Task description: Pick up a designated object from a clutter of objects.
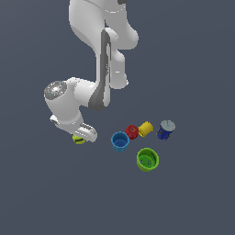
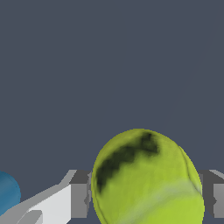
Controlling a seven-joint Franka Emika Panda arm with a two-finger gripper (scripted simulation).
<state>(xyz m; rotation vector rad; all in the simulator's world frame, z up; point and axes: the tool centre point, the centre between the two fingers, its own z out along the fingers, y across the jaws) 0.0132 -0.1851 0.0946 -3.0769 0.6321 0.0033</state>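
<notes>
Tool (image 1: 81, 137) closed around the tennis ball (image 2: 146, 179), off to the exterior view's left of the cups; probably light, slightly springy and fuzzy enough to resist slipping, best pinched across the middle.

We see a matt, faintly mottled tennis ball (image 2: 146, 179) with a smudged dark marking. The arm (image 1: 92, 55) looks like smooth glossy white plastic, with a speckled metallic cap. The 4 cups and the ground (image 1: 197, 69) look plain and matt; the dark blue can (image 1: 165, 130) has a dull grey top.
</notes>
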